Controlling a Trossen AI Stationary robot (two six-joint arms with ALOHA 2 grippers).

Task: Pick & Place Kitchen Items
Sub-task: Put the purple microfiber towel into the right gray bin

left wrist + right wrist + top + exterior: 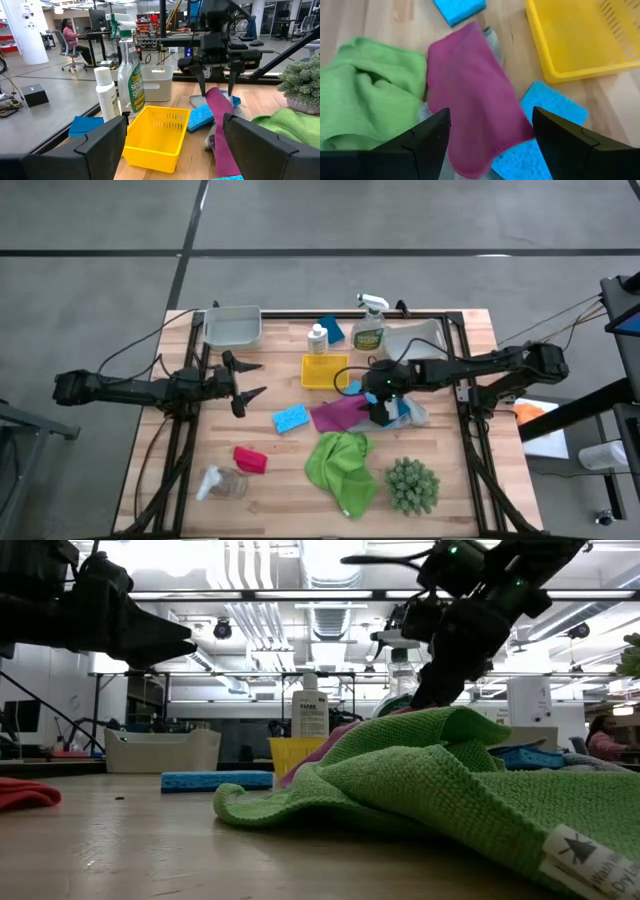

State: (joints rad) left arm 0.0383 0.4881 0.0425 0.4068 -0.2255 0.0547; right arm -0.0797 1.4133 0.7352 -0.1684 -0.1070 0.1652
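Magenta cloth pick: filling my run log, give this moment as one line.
right end effector: open, over magenta cloth | left end effector: open, idle at table's left | nothing held

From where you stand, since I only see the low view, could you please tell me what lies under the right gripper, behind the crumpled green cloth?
Observer: The right gripper, jaws open, hovers over a flat magenta cloth.
Operator: Is anything beside that cloth?
Observer: A bright blue rectangular sponge lies partly under its edge, near the yellow plastic tray.
Operator: And the left gripper?
Observer: The left gripper is open and empty, above the bare wooden table, left of the tray.
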